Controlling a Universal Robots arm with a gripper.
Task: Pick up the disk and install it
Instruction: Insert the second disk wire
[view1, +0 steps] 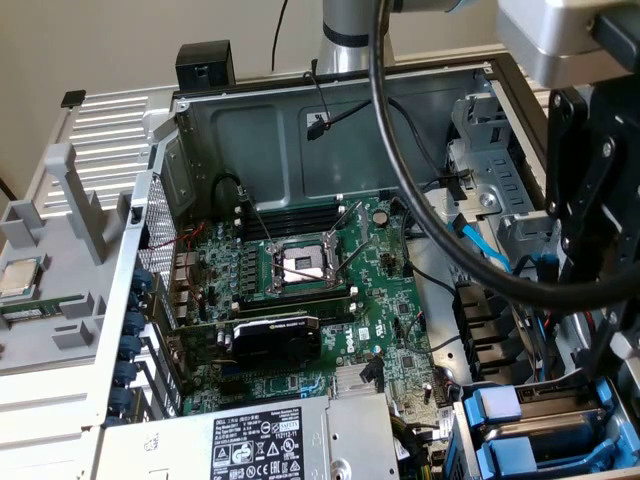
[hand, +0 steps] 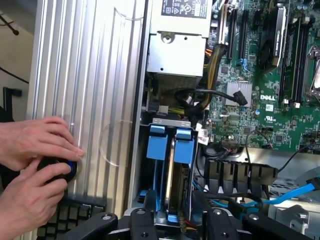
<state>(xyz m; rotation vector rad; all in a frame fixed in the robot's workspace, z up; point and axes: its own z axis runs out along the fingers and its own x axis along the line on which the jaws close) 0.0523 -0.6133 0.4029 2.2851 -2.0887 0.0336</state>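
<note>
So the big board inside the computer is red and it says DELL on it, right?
Not quite. The board is green, not red, as the wrist view shows. It does say DELL on it, in white letters.

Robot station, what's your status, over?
Gripper at the drive bay. Disk on edge in bay, beside another blue carrier. Cables close by; person's hands on a black knob, away from the bay.
</note>
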